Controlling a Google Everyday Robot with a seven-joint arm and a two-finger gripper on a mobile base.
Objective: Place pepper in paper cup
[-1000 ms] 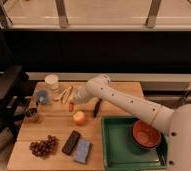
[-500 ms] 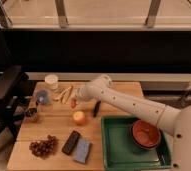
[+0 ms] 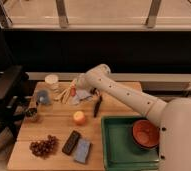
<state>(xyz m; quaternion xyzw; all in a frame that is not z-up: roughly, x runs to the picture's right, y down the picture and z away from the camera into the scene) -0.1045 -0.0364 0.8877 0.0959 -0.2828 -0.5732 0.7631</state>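
The pepper (image 3: 72, 92) is a small orange-red sliver above the wooden table (image 3: 54, 127), only partly visible in the gripper. The paper cup (image 3: 52, 81) stands upright at the table's back left, a short way left of and behind the pepper. My gripper (image 3: 76, 95) reaches in from the right on the white arm (image 3: 119, 92) and sits right at the pepper. It is holding the pepper.
Pale sticks (image 3: 64, 95) lie beside the pepper. Around them are a blue cup (image 3: 43, 97), a dark tin (image 3: 32, 114), a round orange fruit (image 3: 79, 117), a black pen-like object (image 3: 97, 106), grapes (image 3: 43, 146), a dark bar (image 3: 71, 142) and a blue packet (image 3: 82, 150). A green tray (image 3: 119, 150) holds a red bowl (image 3: 145, 133).
The arm has moved slightly back and up, carrying the pepper in the gripper. The other objects on the table have not moved.
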